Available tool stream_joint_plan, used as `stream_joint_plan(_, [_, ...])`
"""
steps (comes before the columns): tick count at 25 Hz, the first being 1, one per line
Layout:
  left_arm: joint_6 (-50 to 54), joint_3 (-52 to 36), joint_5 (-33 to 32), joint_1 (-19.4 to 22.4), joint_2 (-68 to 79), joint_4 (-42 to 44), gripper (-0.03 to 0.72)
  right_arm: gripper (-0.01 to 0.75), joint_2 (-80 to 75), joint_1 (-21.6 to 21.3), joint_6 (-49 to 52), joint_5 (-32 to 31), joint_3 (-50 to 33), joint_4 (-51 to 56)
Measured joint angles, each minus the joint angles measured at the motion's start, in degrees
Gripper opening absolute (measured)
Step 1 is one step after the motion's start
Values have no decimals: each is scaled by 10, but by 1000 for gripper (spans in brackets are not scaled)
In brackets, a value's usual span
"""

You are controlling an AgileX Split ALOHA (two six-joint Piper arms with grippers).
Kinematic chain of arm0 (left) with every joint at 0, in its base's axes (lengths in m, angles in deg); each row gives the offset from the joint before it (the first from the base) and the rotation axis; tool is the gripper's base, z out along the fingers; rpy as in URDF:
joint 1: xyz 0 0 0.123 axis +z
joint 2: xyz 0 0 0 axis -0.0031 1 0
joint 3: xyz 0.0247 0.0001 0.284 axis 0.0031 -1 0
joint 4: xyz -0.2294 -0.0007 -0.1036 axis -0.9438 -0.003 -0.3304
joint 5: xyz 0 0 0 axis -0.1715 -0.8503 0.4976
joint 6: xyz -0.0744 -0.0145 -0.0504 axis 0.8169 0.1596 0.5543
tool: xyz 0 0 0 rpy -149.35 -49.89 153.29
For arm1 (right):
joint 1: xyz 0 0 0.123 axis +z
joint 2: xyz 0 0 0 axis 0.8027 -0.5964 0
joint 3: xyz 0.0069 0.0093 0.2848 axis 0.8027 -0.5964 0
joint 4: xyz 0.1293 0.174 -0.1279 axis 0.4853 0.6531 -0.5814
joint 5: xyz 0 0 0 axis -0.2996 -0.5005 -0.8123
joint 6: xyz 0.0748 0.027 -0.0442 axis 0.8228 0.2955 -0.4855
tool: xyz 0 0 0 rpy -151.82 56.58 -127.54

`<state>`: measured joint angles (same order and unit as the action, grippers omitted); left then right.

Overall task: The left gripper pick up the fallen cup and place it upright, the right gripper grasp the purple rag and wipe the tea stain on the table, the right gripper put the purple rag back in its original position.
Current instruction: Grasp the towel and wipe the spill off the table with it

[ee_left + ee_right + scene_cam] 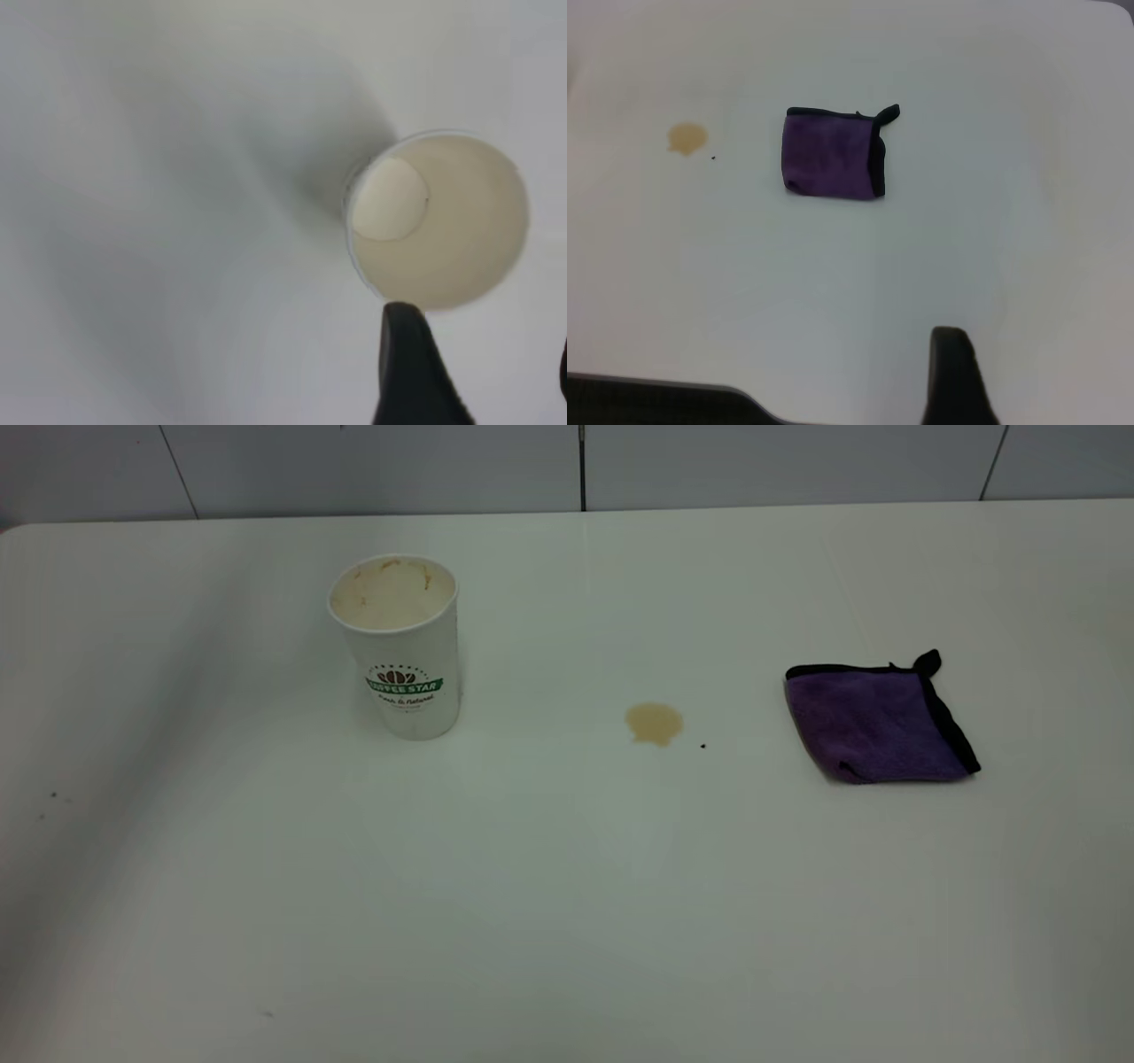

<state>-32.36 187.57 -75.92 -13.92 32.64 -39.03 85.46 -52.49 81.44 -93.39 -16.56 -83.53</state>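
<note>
nearest the front edge of the table [549,957], only bare white and a few dark specks. a little farther in, toward the right edge, the purple rag [873,726] lying folded and flat, black loop at its far corner, untouched and well apart from the tea stain [654,723], itself near the middle of the table with a tiny black speck just beside it. farther still, left of centre and toward the back edge, the cup [399,646] already standing upright, mouth up, tan-stained inside. from the left wrist, looking straight down into that cup, with the left gripper [484,335] hanging above and just beside the rim, jaws spread and holding nothing. from the right wrist, looking across at rag and stain from well back; cannot tell how the jaws of the right gripper [952,372] stand, with only part of it showing. judging the risks: pulling the left arm away low or sideways could clip the rim and tip the light cup over again. pinching only the top fold or the loop could let the rag unfold and drag, smearing the stain instead of lifting it. wiping too wide toward the left could push liquid or cloth at the cup. setting the rag back carelessly could leave it off its spot by the right edge.
</note>
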Motion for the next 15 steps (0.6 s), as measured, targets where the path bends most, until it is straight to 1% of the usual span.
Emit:
stream_joint_plan(6, [30, 0, -82, 0, -127, 1, 445, 521, 0, 0, 0, 0, 0, 0])
stream_joint_plan(11, [68, -4, -82, 0, -195, 1, 444, 521, 0, 0, 0, 0, 0, 0])
stream_joint_plan(15, [81, -42, -82, 0, -256, 3, 444, 521, 0, 0, 0, 0, 0, 0])
